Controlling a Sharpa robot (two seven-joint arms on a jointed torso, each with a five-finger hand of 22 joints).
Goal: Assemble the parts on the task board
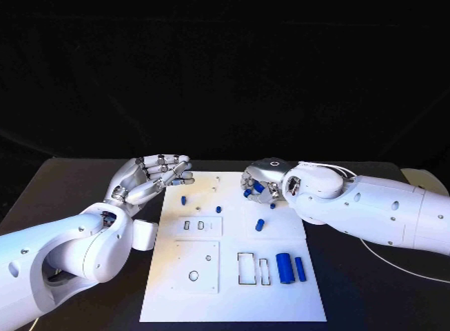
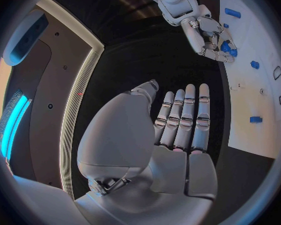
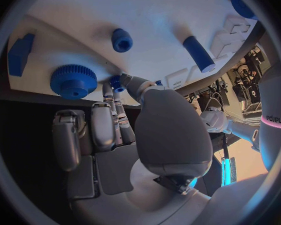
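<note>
The small blue peg [image 3: 117,82] pinched at the right hand [image 1: 264,181]'s fingertips could slip or tilt off its hole, since the grip looks shallow. That hand hangs curled over the task board [image 1: 235,289]'s far edge, a blue gear [image 3: 72,81] just beyond its fingers. The left hand [image 1: 150,176] hovers open, fingers straight, holding nothing.

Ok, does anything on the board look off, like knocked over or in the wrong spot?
Nothing looks damaged or spilled. The task board lies flat and square. A few blue parts lie loose on it, such as the cylinder, not yet fitted. The right hand pinches a small blue part; the left hand holds nothing.
</note>
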